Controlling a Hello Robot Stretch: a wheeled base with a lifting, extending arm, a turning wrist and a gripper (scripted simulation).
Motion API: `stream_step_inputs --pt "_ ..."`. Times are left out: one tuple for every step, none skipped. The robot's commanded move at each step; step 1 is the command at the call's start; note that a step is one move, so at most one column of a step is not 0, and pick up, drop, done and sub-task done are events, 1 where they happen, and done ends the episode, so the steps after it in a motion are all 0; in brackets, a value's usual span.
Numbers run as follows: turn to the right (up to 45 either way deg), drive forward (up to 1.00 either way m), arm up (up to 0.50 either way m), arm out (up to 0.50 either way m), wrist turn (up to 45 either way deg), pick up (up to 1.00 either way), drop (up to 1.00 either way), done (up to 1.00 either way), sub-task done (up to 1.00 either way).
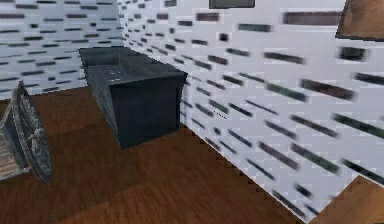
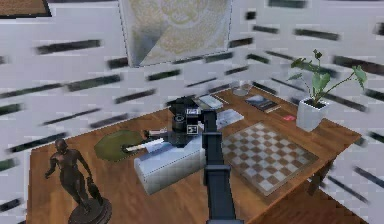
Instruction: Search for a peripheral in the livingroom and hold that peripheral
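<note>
The arm (image 2: 215, 178) extends over the wooden table (image 2: 50, 160). The gripper (image 2: 142, 147) sits between 1 green mat (image 2: 110, 146) and 1 pale grey box (image 2: 172, 167). A thin white item (image 2: 152, 146) lies at its far end on the tabletop; it cannot be confirmed as the peripheral. Whether the gripper holds anything cannot be told.

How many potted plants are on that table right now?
1. The potted plant stands in a white pot at the table's far right corner in the arm side view, behind the chessboard. The arm hides some tabletop.
</note>
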Motion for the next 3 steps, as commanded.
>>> stream_step_inputs --pt "0.0 0.00 -0.30 0.00 0.0 0.00 0.00 0.00 0.00" --pt "0.0 0.00 0.00 0.00 0.0 1.00 0.00 0.00 0.00" --pt "0.0 0.00 0.10 0.00 0.0 0.00 0.00 0.00 0.00"
